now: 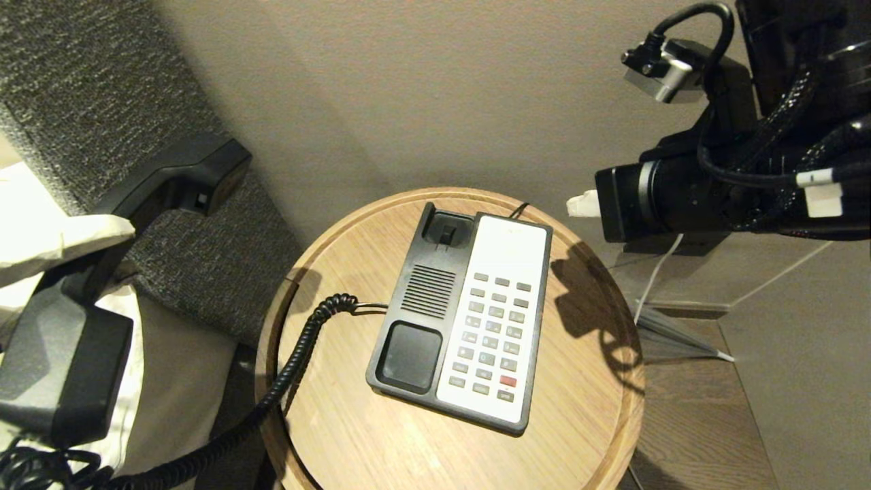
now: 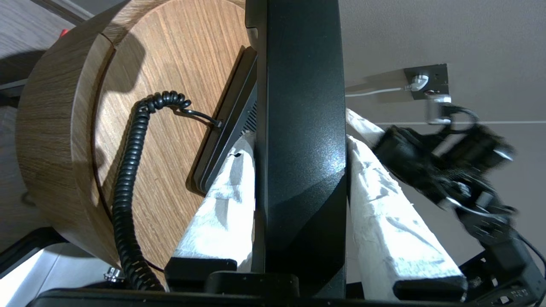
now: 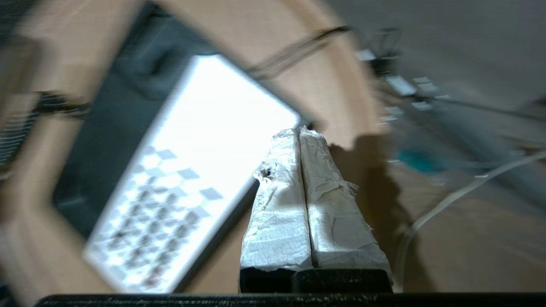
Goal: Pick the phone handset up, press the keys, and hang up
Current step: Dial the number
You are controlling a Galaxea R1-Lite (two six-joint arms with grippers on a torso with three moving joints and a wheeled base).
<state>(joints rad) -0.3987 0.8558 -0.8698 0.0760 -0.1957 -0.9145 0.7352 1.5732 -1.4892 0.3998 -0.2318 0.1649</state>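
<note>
Though cradle bare, phone handset (image 1: pixel 170 178) in left end effector (image 2: pixel 298 140).

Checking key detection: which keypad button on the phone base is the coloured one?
The red key, right column of the keypad on the phone base, second row from the near end. All other keys are grey.

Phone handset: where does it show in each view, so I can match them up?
Head view: the phone handset is at far left, off the cradle, held by the left pincer.
Left wrist view: the handset runs up the centre, between white-wrapped fingers.
Right wrist view: not in it.
Shared landmark: the phone base.
</note>
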